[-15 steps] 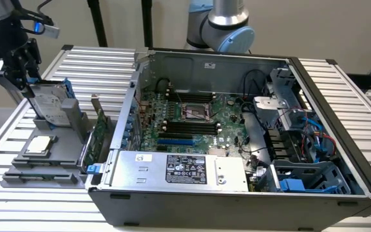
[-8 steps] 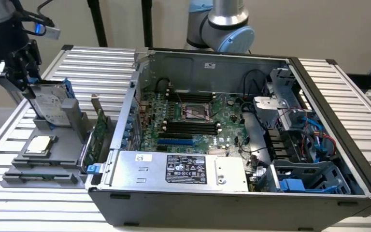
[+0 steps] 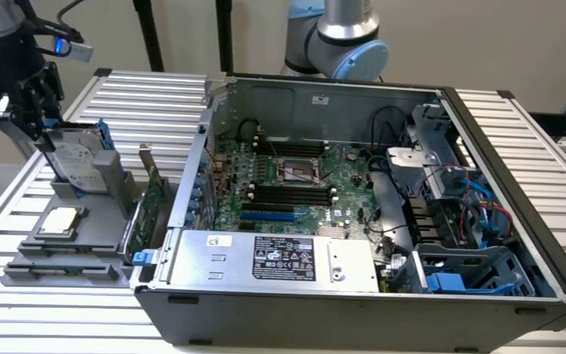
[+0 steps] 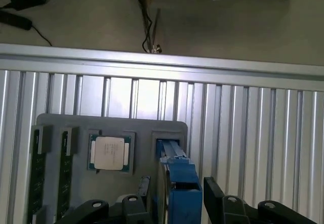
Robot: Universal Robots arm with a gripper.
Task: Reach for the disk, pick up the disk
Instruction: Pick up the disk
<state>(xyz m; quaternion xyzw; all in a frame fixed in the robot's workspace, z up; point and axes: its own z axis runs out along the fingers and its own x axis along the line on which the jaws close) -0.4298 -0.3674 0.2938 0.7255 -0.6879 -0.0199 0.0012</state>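
Straddling the upright disk [image 3: 74,156], gripper [image 4: 177,184] at the exterior view's left | jaws spread, one each side | disk stands in grey holder [image 3: 88,198]

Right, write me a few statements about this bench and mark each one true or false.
1. The disk stands upright in the grey holder. True.
2. The square chip sits inside the computer case. False: it lies flat in the holder, outside the case.
3. The case is open, with the circuit board exposed. True.
4. The end effector hangs over the case. False: it is at the disk, on the exterior view's left of the case.
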